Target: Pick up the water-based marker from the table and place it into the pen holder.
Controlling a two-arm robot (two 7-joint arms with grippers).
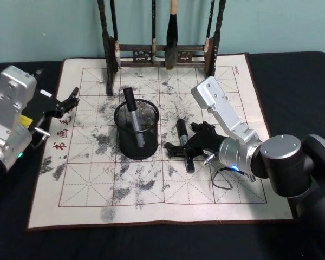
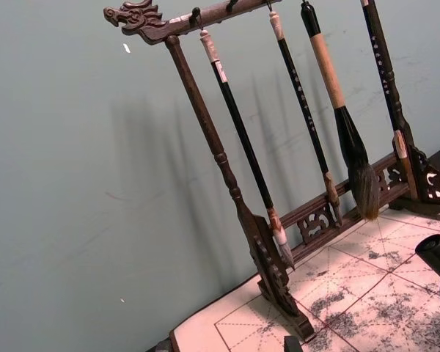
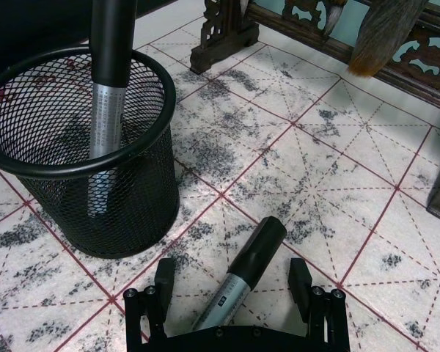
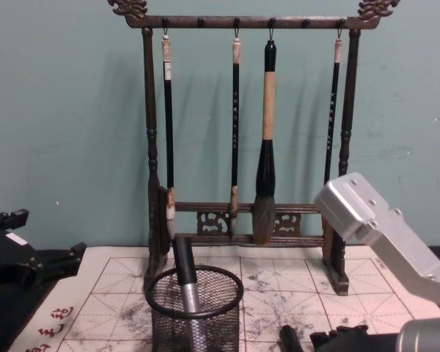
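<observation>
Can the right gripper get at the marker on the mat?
Probably yes: the right gripper is open with a finger on each side of the marker, nothing between, and the pen holder stands clear beside it.

wall (image 4: 59, 110): plain teal | brush rack (image 4: 205, 207): dark wood, against wall

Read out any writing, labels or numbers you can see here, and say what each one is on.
Nothing is clear enough to quote.
Red characters at the left edge of the mat: too blurred to read.
Small red print at its far right corner: too small.
White label on the marker lying within the open right pincer: too small.
Print on the silver marker in the pen holder: blurred.
</observation>
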